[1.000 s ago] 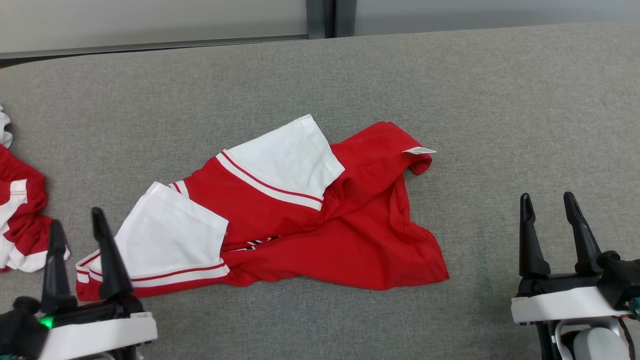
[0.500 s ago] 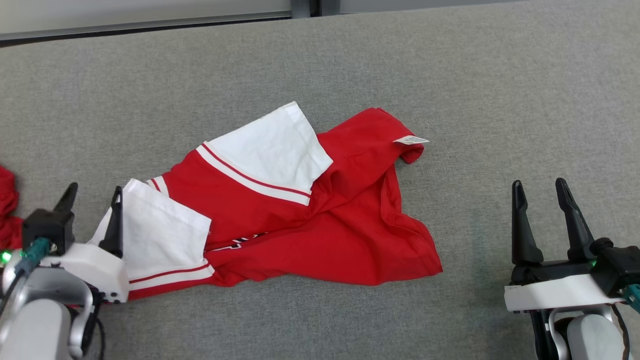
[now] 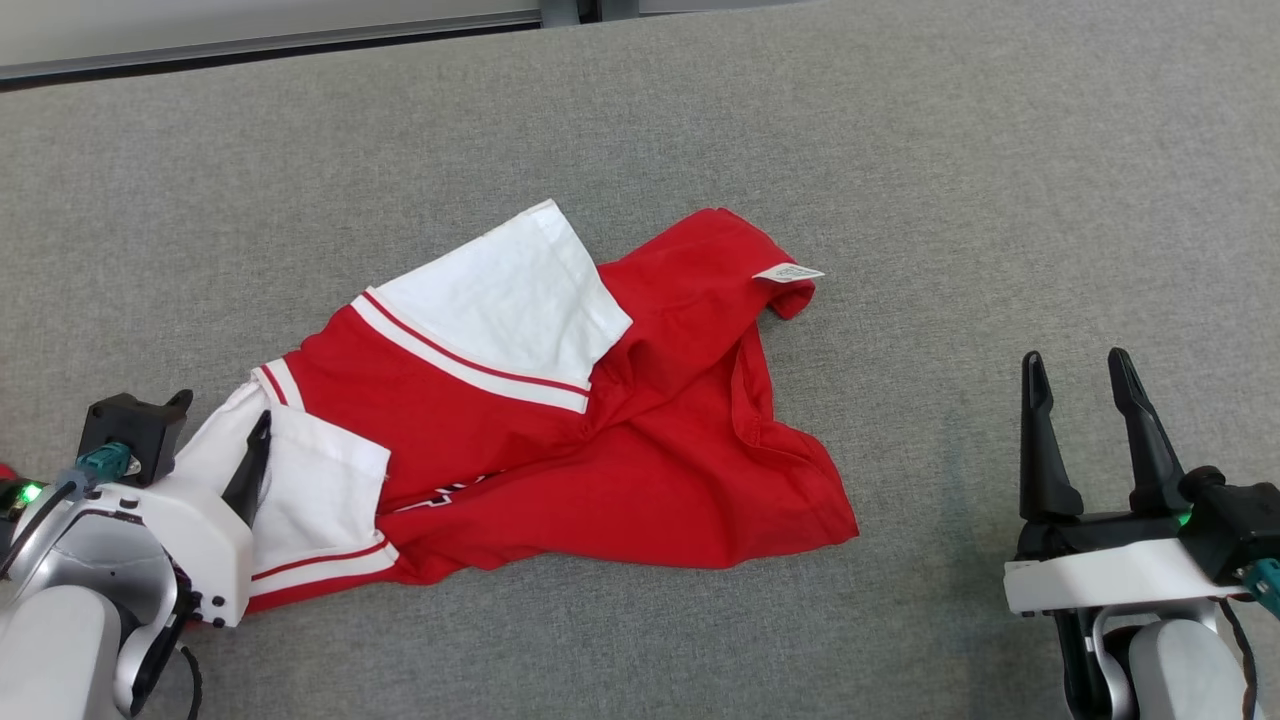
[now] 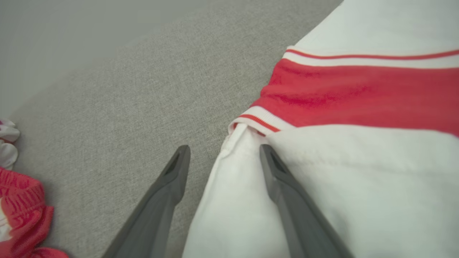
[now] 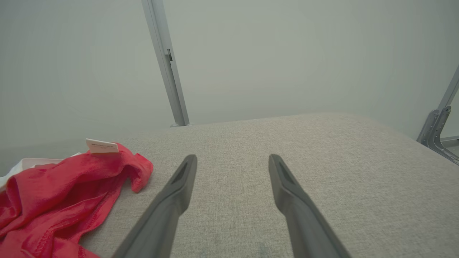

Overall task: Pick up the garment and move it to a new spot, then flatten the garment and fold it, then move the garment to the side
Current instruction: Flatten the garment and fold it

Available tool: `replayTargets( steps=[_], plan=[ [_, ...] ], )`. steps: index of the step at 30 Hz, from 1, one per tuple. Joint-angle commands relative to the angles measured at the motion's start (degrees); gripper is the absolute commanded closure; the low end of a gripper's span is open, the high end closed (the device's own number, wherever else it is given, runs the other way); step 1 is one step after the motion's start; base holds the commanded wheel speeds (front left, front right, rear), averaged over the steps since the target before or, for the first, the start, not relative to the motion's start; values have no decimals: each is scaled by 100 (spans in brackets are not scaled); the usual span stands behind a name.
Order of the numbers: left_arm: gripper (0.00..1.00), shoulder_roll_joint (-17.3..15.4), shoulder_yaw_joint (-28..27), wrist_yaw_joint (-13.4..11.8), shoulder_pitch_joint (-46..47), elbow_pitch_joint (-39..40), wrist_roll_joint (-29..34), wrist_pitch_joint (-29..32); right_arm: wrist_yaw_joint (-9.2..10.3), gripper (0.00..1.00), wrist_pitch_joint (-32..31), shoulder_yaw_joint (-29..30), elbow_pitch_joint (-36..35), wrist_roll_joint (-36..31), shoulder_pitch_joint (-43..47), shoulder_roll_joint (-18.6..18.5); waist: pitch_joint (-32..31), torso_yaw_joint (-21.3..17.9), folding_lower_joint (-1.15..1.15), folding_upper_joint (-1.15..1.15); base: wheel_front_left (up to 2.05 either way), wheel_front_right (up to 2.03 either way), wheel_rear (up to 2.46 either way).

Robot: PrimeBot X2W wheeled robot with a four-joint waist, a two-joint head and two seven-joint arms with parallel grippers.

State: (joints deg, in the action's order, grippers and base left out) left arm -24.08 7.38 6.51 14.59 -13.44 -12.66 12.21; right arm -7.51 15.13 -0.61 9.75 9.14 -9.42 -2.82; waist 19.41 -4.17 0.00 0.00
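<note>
Bright, even, diffuse light falls from above, leaving only a faint soft shadow under the garment [image 3: 600, 440] along its hem toward 5 o'clock in the sharp head view. Both wrist views are softer and hazier, stretched toward their edges, the gray surface [image 5: 322, 161] paling toward 12 o'clock.

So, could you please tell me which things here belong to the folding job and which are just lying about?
Job: red and white shirt; left gripper, open at its sleeve; right gripper, open.
Lying about: other red clothes at far left; metal post.
</note>
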Motion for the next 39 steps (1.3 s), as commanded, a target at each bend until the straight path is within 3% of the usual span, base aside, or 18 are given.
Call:
replayTargets(
  steps=[1,6,7,9,14,18,23,27,33,38,39],
  plan=[
    [2,-71,28,27,150,-72,-70,48,4,0,3,-6,-3,34,-62,-13,9,-21,0,0,0,0,0],
    [31,-210,270,67,287,-244,-158,205,4,0,3,-5,-18,-7,-78,-13,19,-83,0,0,0,0,0],
    [50,-245,329,73,323,-254,-132,208,4,0,3,0,-21,-12,-72,-13,18,-93,0,0,0,0,0],
    [100,-311,400,78,400,-259,-94,153,4,0,3,-5,-27,-19,-54,-14,9,-109,0,0,0,0,0],
    [100,-354,465,75,370,-250,-89,79,4,0,3,-11,-25,-34,4,-13,-23,-121,0,0,0,0,0],
    [100,-330,424,-87,198,41,-59,-141,4,0,3,-129,-43,-70,77,-10,-84,-89,0,0,0,0,0],
    [100,-294,174,-401,-148,772,-131,-612,3,0,3,-885,-29,189,97,-26,-119,31,0,0,0,0,0],
    [100,-274,16,-629,-512,1453,-143,-865,3,0,3,-1668,31,719,68,-398,-126,234,0,0,0,0,0],
    [100,-189,-124,-859,-892,2200,-195,-1155,3,0,3,-2825,365,1663,16,-1477,-127,577,0,0,0,0,0],
    [100,-90,-195,-980,-1143,2513,-292,-1273,3,0,-29,-3463,464,2426,-171,-2037,-102,747,0,0,0,0,0],
    [100,-71,-203,-1005,-1186,2540,-301,-1293,3,6,-41,-3593,491,2530,-237,-2112,-98,769,0,0,0,0,0]
  ],
)
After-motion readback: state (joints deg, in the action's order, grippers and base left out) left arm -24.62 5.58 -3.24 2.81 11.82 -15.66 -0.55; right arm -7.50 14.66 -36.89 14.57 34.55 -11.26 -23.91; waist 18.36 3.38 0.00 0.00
